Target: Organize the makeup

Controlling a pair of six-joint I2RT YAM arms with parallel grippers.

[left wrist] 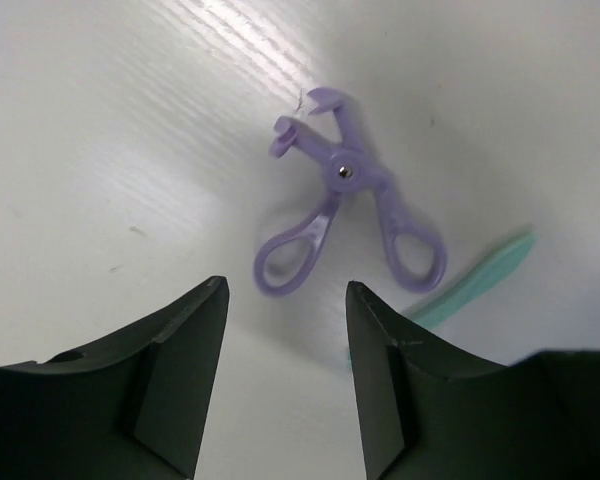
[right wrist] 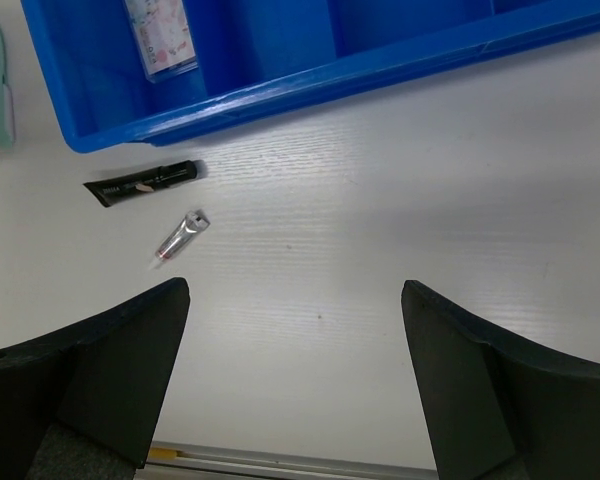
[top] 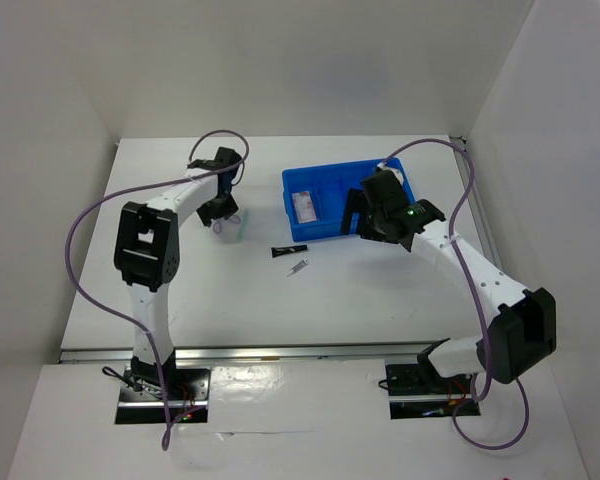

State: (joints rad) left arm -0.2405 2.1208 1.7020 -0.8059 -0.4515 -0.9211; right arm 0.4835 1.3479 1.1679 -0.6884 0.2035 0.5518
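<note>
Left wrist view: hovering with left fingers (left wrist: 180,370) spread, holding nothing, just above the purple scissor-shaped tool (left wrist: 345,215) lying flat beside a teal stick (left wrist: 480,272) on the counter (left wrist: 100,150); risking a skid off thin loops lying flush. Hanging with right fingers (right wrist: 100,360) spread wide near the slim black tube (right wrist: 145,182) and tiny silver stick (right wrist: 183,233), lying outside the blue bin (right wrist: 280,92) holding the clear case (right wrist: 160,35); risking nudging one while pinching the other

The right wrist view's top edge crops the blue bin (right wrist: 310,85) and, seemingly, the pinkish flat case (right wrist: 160,35).
</note>
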